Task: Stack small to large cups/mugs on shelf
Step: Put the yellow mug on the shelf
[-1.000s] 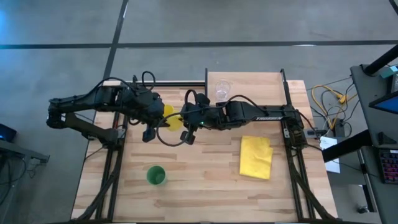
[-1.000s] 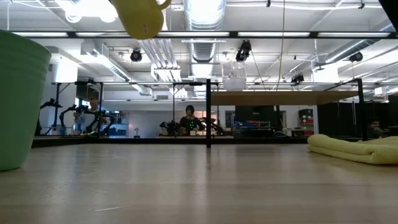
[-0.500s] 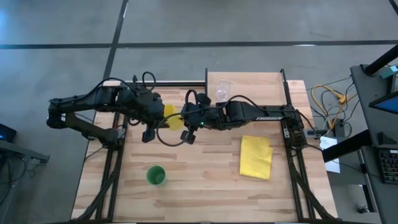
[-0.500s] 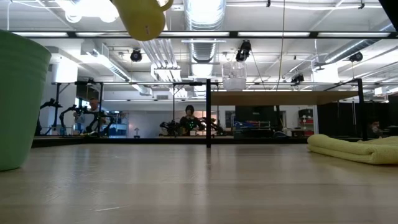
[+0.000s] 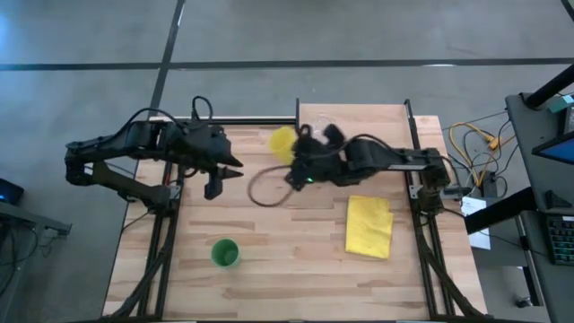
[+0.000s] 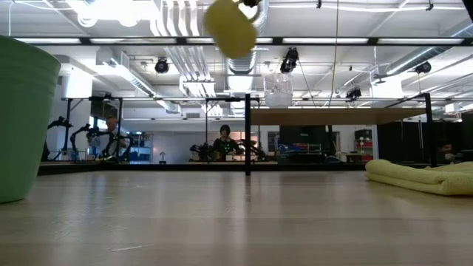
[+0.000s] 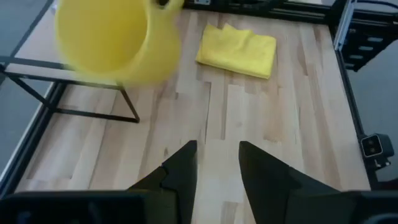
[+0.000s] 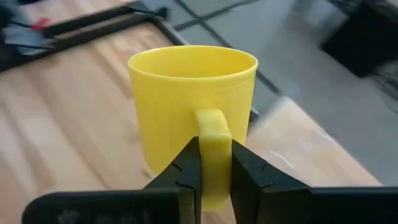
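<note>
Left of shelf [image 5: 377, 117], right gripper [image 8: 214, 171] gripping yellow mug [image 8: 186, 99]

Robotics lab. Exposed ceiling ducts [image 6: 244, 37], other robot arms [image 6: 81, 137] in the background, and a concrete floor [image 5: 359, 36].

The light-wood tabletop [image 5: 287, 242] carries a green tapered cup [image 5: 224, 253] standing upright near its front left part, and a folded yellow cloth [image 5: 369, 226] lying flat toward the right side, well apart from the cup. At the back of the table stands the shelf [image 5: 377, 117], a raised light-wood board with black uprights at its sides. A small clear cup [image 6: 278, 89] stands upright on the shelf board near its left end, seen in the low view.
</note>
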